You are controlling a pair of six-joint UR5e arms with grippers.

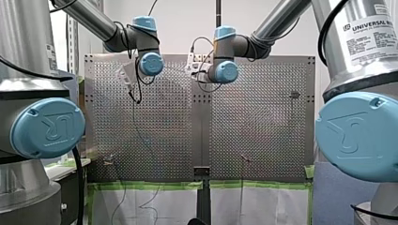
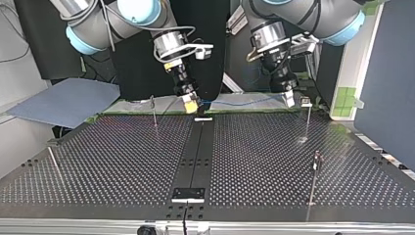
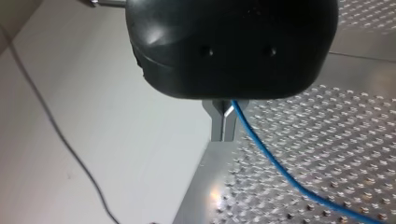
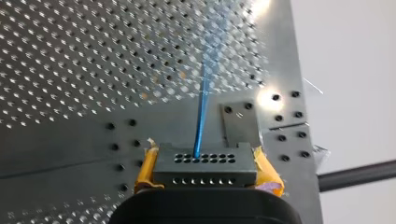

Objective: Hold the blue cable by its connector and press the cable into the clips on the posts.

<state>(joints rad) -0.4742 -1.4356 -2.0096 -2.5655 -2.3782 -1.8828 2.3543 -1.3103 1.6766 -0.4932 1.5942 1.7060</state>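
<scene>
Not much to read. White label on my right arm, about 2 o'clock in the front view: "UNIVERSAL R", cut off at the edge; fine print underneath too small to make out. UR logo, turned off upright, on that arm's big blue joint cap at 3 o'clock. Same logo on my left arm, on its cap at 9 o'clock.

Front view: camera behind and above the arms, facing along their reach over the perforated table, at a distance. Top view: low, across the table, facing the arms. Wrist views: close, looking past the left gripper and right gripper onto the table. Top and wrist views share the blue cable.
</scene>
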